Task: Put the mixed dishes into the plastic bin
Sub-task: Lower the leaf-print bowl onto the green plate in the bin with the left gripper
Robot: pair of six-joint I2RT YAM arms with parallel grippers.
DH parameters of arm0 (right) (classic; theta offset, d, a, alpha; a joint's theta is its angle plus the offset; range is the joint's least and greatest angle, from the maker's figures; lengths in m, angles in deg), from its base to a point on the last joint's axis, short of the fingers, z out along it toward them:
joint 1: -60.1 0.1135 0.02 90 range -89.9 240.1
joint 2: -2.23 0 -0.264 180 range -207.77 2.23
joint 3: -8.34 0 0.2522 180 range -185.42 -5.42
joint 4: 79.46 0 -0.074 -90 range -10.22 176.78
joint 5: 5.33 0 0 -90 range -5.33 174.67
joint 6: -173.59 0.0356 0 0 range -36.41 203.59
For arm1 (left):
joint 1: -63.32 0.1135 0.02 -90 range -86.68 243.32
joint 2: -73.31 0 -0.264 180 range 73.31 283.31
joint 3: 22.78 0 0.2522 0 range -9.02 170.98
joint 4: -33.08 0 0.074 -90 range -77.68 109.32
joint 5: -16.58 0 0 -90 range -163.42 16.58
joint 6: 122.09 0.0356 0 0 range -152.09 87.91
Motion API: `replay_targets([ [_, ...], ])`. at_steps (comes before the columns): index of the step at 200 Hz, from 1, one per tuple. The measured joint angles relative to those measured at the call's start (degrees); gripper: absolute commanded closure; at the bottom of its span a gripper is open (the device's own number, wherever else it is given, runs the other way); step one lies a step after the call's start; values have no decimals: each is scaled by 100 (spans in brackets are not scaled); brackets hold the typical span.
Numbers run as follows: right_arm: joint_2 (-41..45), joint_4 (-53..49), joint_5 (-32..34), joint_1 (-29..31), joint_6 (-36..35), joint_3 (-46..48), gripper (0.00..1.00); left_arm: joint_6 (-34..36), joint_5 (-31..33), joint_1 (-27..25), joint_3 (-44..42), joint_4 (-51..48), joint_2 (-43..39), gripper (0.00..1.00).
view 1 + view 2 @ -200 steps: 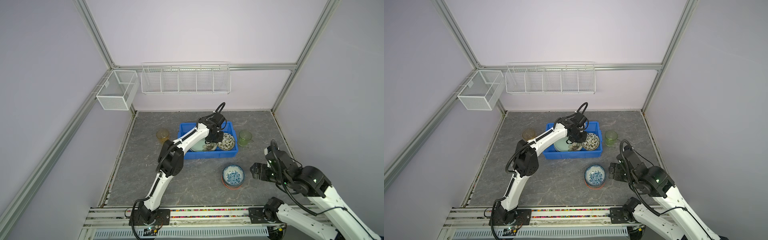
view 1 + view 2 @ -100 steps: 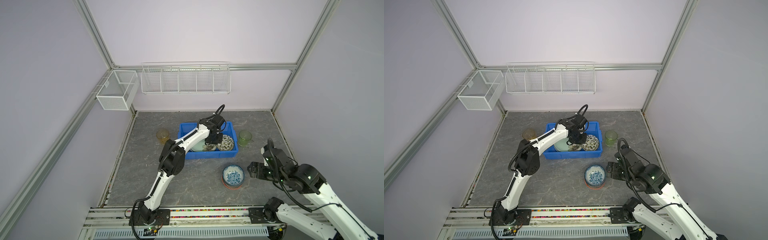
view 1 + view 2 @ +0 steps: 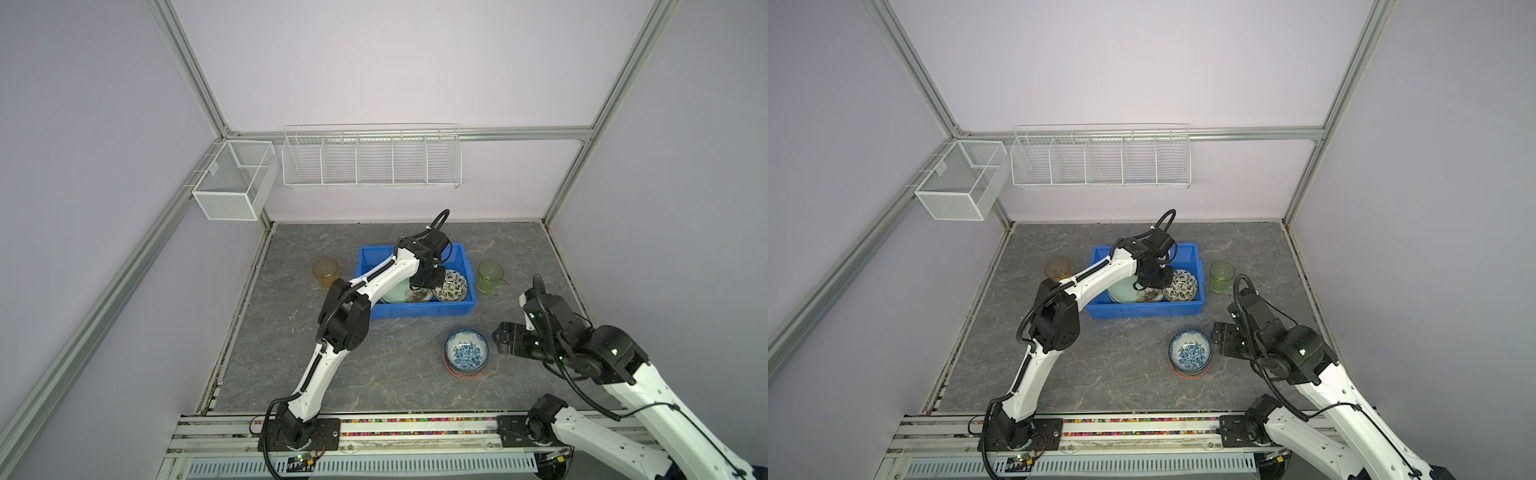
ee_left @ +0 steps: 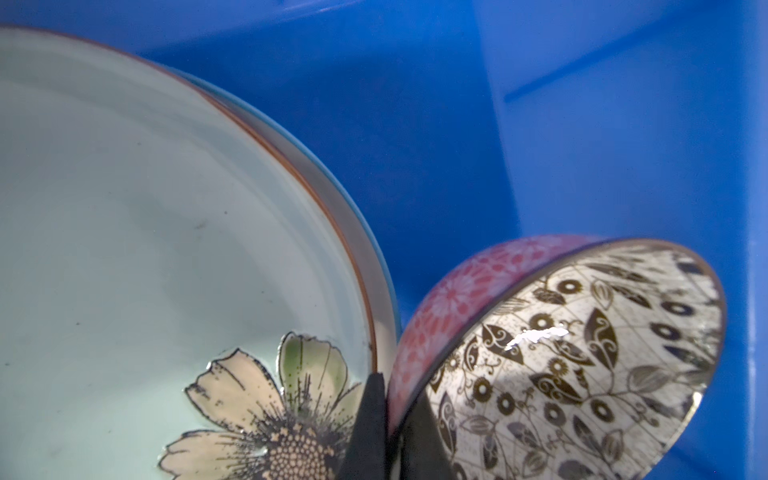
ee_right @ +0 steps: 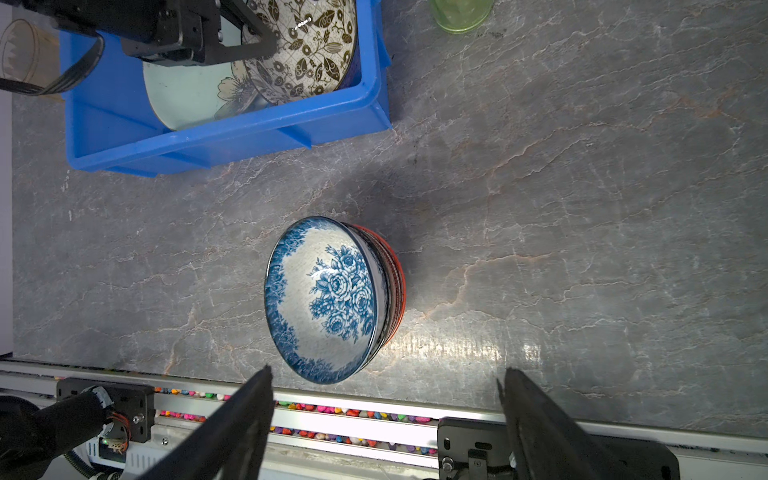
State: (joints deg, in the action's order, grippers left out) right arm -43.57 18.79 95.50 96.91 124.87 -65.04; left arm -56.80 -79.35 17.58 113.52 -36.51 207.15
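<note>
In both top views the blue plastic bin (image 3: 419, 309) (image 3: 1142, 309) holds a pale green flower plate (image 3: 395, 293) (image 4: 166, 208). Beside the plate, my left gripper (image 3: 428, 282) (image 4: 388, 382) is shut on the rim of a tilted bowl (image 3: 453, 286) (image 4: 582, 353), black-leaf patterned inside and pink outside. On the floor in front of the bin is a stack of bowls topped by a blue floral one (image 3: 466, 353) (image 5: 328, 295). My right gripper (image 3: 500, 336) (image 5: 384, 374) hovers open just right of that stack, holding nothing.
An amber glass cup (image 3: 325, 272) stands left of the bin and a green glass cup (image 3: 490, 276) (image 5: 461, 14) right of it. White wire baskets (image 3: 372, 160) hang on the back wall. The rail (image 5: 332, 419) with the arm bases runs along the front edge.
My right gripper has crept left toward the bowl stack, still open. The left gripper keeps its hold on the patterned bowl and has barely shifted.
</note>
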Motion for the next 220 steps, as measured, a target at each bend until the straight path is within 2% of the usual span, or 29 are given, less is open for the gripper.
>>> replay_targets([
  [144, -109, 149, -170, -61, -105, 0, 12, -138, -203, 321, 339, -562, -393, 100],
  [170, -160, 173, -214, -74, -129, 2, 12, -208, -203, 632, 339, -654, -452, 100],
  [220, -295, 256, -321, -101, -234, 7, 12, -267, -33, 1547, 22, -721, -669, 100],
])
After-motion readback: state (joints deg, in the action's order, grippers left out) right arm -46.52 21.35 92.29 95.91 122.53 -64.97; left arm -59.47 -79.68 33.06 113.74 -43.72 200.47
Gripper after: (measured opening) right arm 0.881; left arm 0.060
